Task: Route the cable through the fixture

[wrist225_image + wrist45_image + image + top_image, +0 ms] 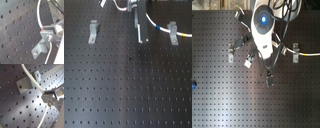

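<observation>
The white cable (156,23) curves from the top centre of the first exterior view to the broad-headed grey clip (171,31). Its blue band lies just before that clip and its yellow stretch just past it. The fixture (140,34), a slim straight grey clip, stands mid-board; it also shows in the second exterior view (269,79). My gripper (51,96) is shut on the cable (31,76) in both wrist views (50,35). A grey clip (25,82) sits close beside the fingertips with the cable lying across its top; I cannot tell which clip it is.
A longer slanted grey clip (93,31) stands at the first exterior view's left. The black perforated board (124,90) carries all three clips. In the second exterior view the white arm (263,22) with black hoses hides the gripper.
</observation>
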Controlling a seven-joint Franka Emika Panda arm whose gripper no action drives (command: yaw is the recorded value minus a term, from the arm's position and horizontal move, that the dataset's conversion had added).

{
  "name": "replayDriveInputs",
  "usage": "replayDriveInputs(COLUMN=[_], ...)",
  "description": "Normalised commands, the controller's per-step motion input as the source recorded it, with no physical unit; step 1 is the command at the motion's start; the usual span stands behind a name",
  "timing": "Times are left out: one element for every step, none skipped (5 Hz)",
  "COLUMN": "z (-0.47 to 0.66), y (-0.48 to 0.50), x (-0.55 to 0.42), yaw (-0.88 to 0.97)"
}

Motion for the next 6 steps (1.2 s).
replayDriveInputs(z=[0.18,0.22,0.20,-0.03,-0.22,-0.26], y=[-0.248,-0.365,-0.206,0.046,-0.009,-0.060], x=[0.073,0.070,0.021,0.090,0.214,0.169], yaw=[0.39,0.49,0.55,0.42,0.25,0.34])
